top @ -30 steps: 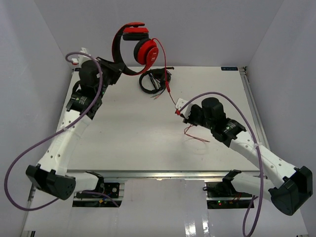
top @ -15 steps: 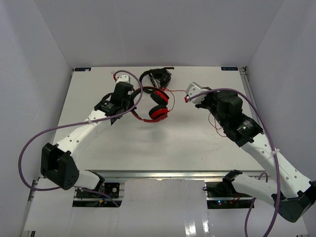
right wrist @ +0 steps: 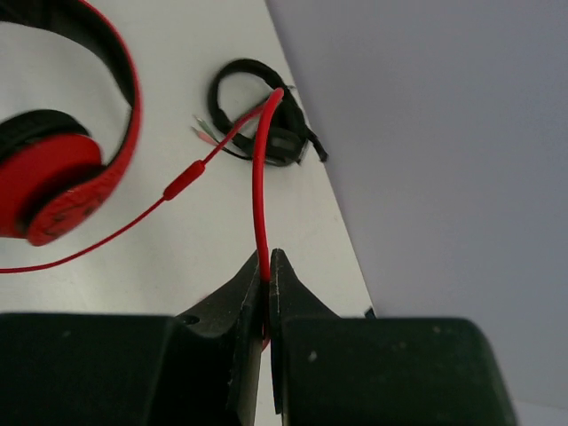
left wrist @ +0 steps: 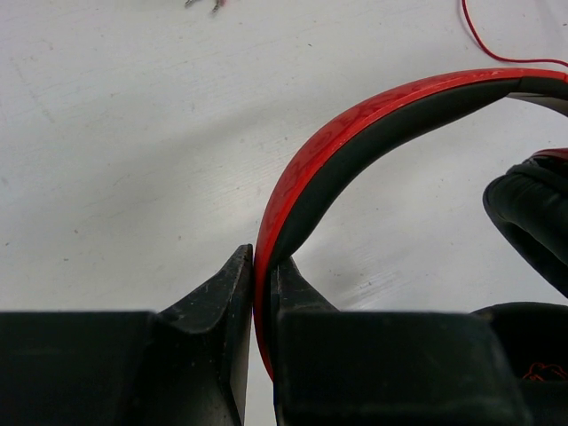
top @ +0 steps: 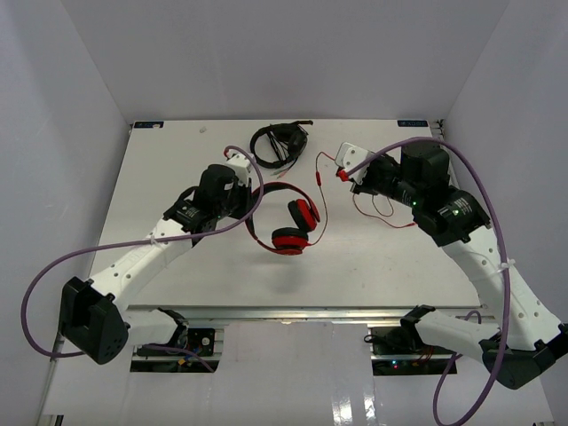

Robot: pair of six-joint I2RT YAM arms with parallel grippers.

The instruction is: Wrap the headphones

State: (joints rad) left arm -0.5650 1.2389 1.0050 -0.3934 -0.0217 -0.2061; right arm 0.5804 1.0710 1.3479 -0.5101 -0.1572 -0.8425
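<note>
Red cable (right wrist: pixel 259 204) is the weak point, right? (K)

Likely. It is thin, and the right pincer (right wrist: pixel 268 257) has it nipped only at the very tips. A hard pull could slide it out. (M)

Right pincer state? (K)

Closed tight on the cable, no gap showing. Slack loops lie on the desk (top: pixel 177 151) just below it. (M)

Left pincer (left wrist: pixel 262 257)? (K)

Closed too, clamped across the red headband's edge. The grip is narrow, so the headphones (top: pixel 303 214) could pivot or drop if swung fast. (M)

Where do the headphones sit? (K)

Mid-desk, between the two arms. The headband is in the left pincer and the cups hang toward the right arm. A shadow underneath suggests they are lifted, but M can't be sure. (M)

Other hazards? (K)

The black headphones (top: pixel 277 142) lie near the back, close to the cable run, so a loop could snag them. No turns are round the headband yet, so the wrap looks barely begun. (M)
</note>
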